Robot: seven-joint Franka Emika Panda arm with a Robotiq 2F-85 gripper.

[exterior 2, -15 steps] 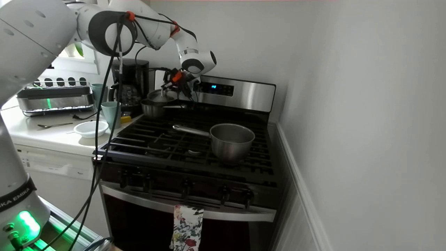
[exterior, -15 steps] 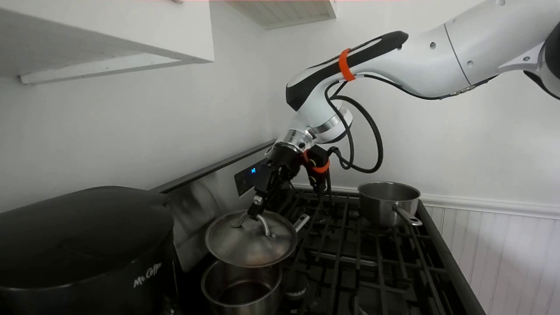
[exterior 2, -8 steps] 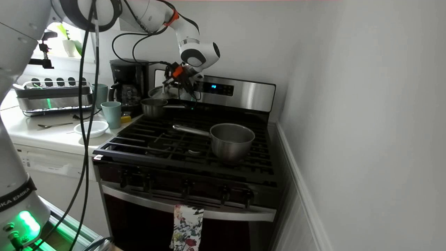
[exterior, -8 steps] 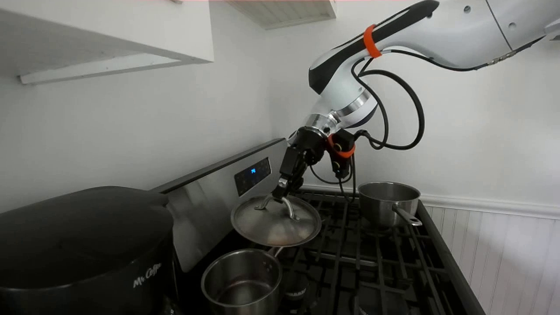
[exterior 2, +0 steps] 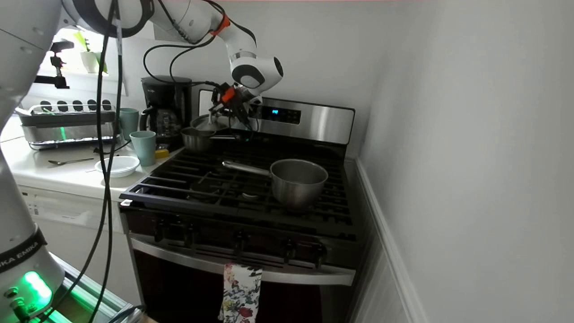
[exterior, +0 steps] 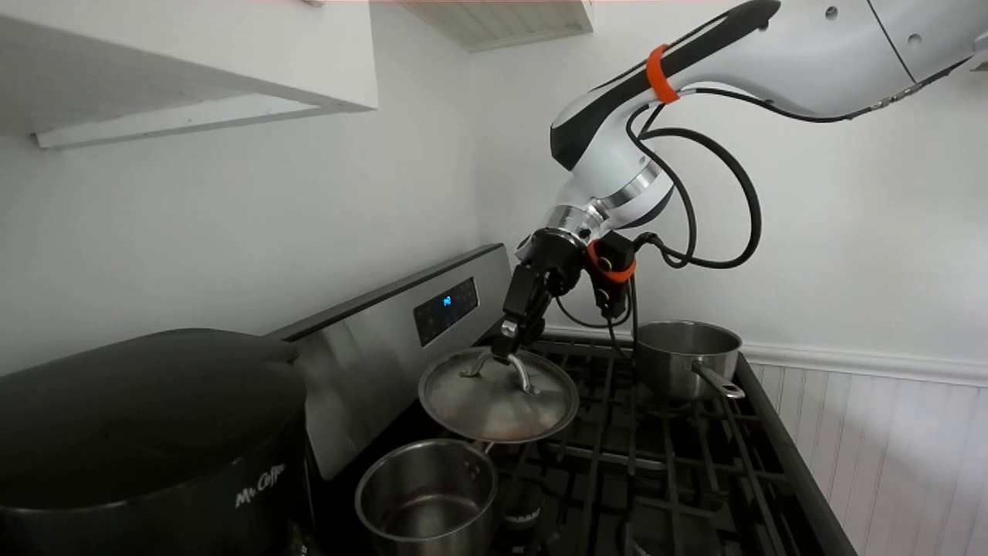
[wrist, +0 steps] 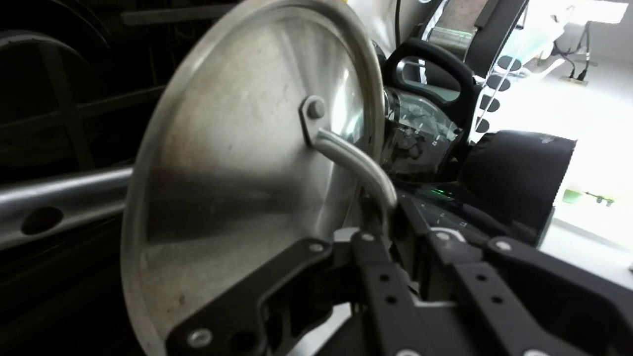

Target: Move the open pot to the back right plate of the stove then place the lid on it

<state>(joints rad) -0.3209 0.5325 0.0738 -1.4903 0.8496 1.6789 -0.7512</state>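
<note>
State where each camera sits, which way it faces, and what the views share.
In an exterior view: near the coffee maker, looking down along the cooktop; arm at upper right.
In an exterior view: before the stove, facing its back panel; robot's base and arm at left.
Wrist view: behind the fingers, facing the lid, coffee maker beyond; fingers at bottom.
Both exterior views share arm, lid and display.
</note>
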